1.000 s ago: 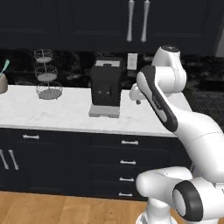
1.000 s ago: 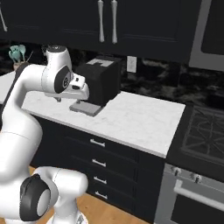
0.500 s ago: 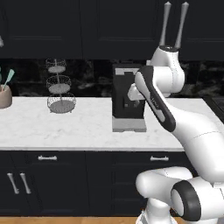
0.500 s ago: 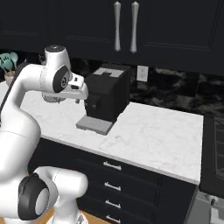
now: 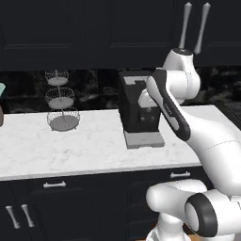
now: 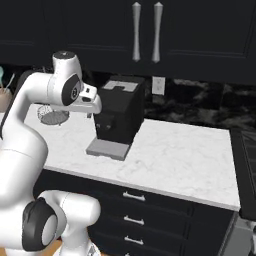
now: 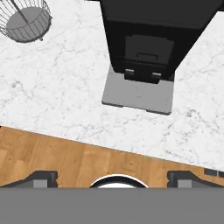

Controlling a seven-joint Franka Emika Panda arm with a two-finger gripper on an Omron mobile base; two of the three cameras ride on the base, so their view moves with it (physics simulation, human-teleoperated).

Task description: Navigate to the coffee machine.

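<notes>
Coffee machine (image 5: 137, 109) stands on the marble counter (image 5: 84, 148), grey drip tray (image 7: 139, 92) jutting toward the robot; wire basket stand (image 5: 60, 101) well to its left; gripper (image 7: 112, 177) open, fingertips wide apart, holding nothing.

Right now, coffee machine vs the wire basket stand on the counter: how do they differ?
The coffee machine is a solid matte-black box; the basket stand is open grey wire in three round tiers. The machine has a flat grey drip tray at its base; the stand ends in a round basket. The machine sits right of the stand. Both stand upright on the white marble counter.
</notes>
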